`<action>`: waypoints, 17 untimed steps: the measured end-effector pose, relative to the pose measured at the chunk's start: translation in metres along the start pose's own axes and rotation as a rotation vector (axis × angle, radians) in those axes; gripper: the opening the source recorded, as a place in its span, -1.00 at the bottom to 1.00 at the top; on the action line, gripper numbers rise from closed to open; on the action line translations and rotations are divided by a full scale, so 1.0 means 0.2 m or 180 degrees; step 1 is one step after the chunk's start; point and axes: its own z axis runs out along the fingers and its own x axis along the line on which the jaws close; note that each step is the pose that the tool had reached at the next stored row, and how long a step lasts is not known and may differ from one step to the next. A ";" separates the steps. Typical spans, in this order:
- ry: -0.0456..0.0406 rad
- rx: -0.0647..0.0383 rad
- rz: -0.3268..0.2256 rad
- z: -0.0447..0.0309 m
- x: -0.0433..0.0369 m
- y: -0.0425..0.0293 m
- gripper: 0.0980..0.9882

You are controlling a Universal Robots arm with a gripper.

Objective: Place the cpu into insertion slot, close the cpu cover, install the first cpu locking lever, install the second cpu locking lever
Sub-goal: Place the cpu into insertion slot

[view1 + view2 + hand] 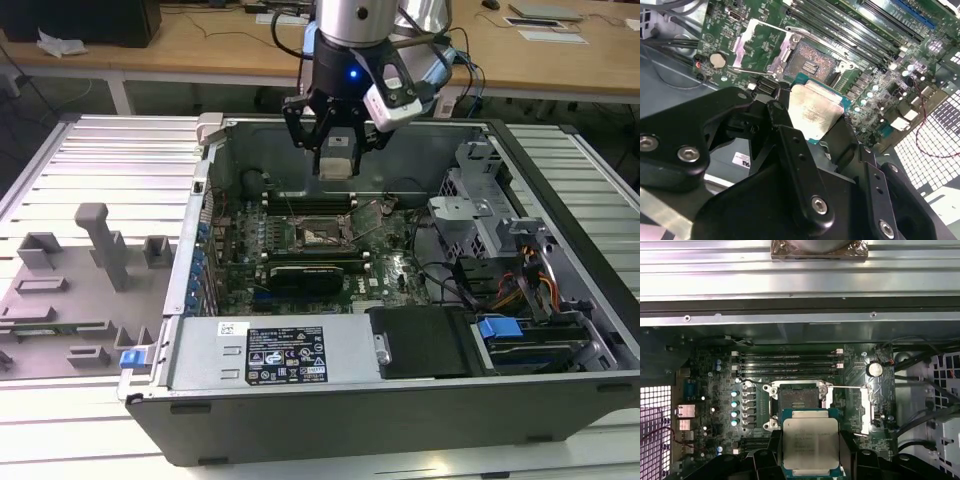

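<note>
Step in hand judged as the first: placing the cpu (pixel 810 442) into the insertion slot (pixel 796 400). Held the cpu flat by two opposite edges, with the gripper (pixel 337 160) closed only to the chip's width and the fingers (pixel 847 452) pressed against its sides. Hovered inside the open computer case (pixel 300 430), above the green motherboard (pixel 715 390), well apart from the socket and not touching it. Found the slot bare, dark centre exposed, with the cpu cover (pixel 865 410) swung open beside it; levers apparently unlatched, though not clearly seen. Called for centring over the socket, squaring edge to edge, and a level descent without tilt.
</note>
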 end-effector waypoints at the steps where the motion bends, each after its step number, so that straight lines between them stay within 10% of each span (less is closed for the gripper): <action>1: -0.0001 0.0006 0.0000 0.016 0.012 -0.001 0.00; 8: -0.0018 0.0032 0.0216 0.054 0.014 -0.004 0.00; 17: -0.0084 0.0034 0.1072 0.072 0.014 -0.006 0.00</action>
